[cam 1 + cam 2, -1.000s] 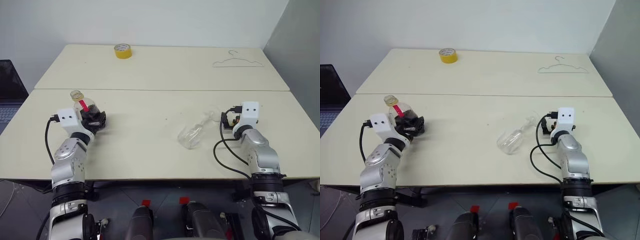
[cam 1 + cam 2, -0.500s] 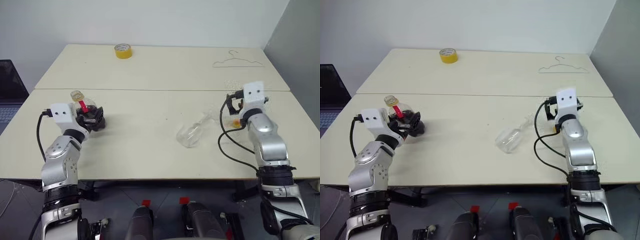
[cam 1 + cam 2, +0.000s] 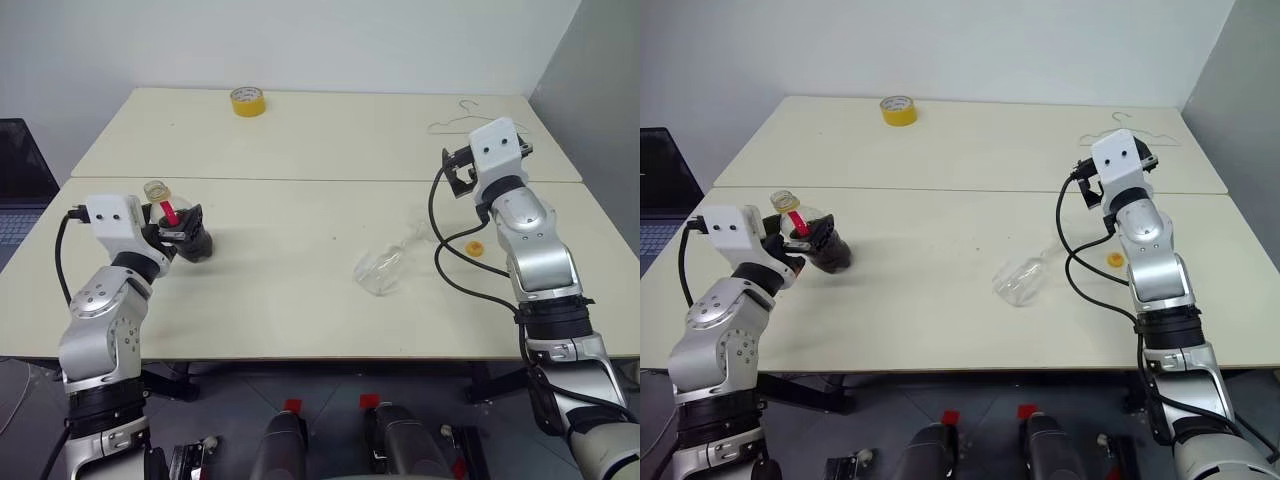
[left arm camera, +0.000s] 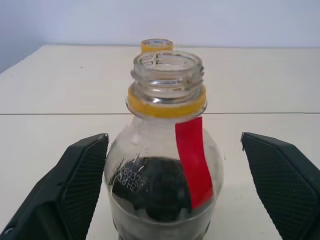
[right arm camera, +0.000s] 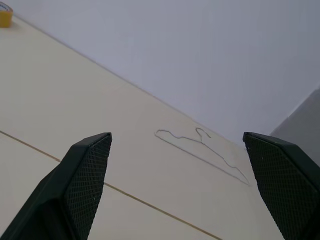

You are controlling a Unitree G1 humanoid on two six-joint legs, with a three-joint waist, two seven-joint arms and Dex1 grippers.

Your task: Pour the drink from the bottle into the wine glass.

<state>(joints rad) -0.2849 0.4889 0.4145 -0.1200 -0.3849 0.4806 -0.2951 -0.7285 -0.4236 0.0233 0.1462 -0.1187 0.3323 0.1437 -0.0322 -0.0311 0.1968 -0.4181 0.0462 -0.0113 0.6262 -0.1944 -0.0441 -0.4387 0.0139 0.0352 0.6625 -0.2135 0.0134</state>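
The bottle stands on the near table at the left with its mouth uncapped. It has a yellow neck ring, a red label strip and the dark drink low in its body. My left gripper is open, its fingers on either side of the bottle, with a gap showing on one side. The wine glass lies on its side near the table's middle. My right gripper is raised above the table's right part, open and holding nothing. A small yellow cap lies on the table below that arm.
A yellow tape roll sits on the far table, and a wire hanger lies at the far right. A seam runs between the two tables. A dark laptop stands beyond the left edge.
My right arm has lifted from the table beside the glass and swung up, uncovering the yellow cap. My left wrist has risen slightly, its fingers still flanking the bottle. The bottle and glass have not moved.
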